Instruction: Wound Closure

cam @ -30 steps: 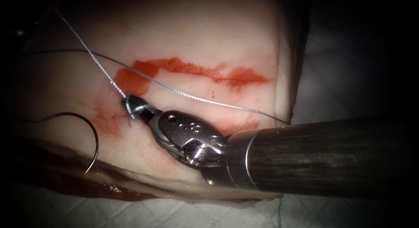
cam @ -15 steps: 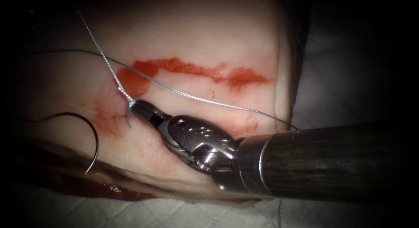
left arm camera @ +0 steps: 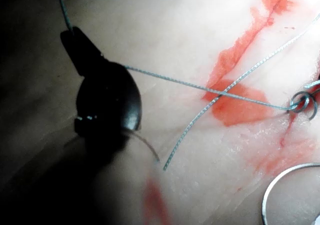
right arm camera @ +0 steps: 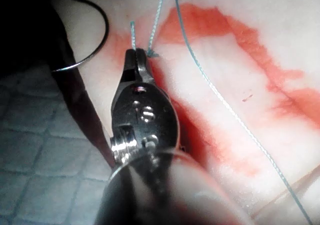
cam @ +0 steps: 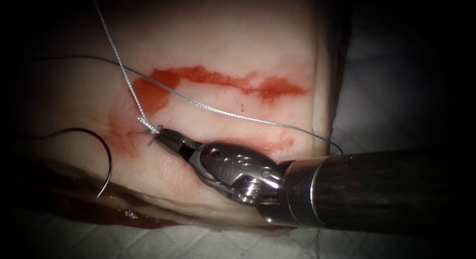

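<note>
Endoscope: my right tool (cam: 161, 135) is clenched on the thread (cam: 130, 85) at the knot, at the cut's (cam: 218, 80) 9 o'clock end. The needle (cam: 101, 150) lies free on the tissue (cam: 223, 35), at 9 o'clock from the tool

Left wrist: my left tool (left arm camera: 75, 40) grips a taut thread strand

Right wrist: right jaws shut on a short thread end

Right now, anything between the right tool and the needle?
Nothing visible. The right tool, jaws shut on the thread, and the needle, lying free on the tissue to its left, have only bare tissue between them.
</note>
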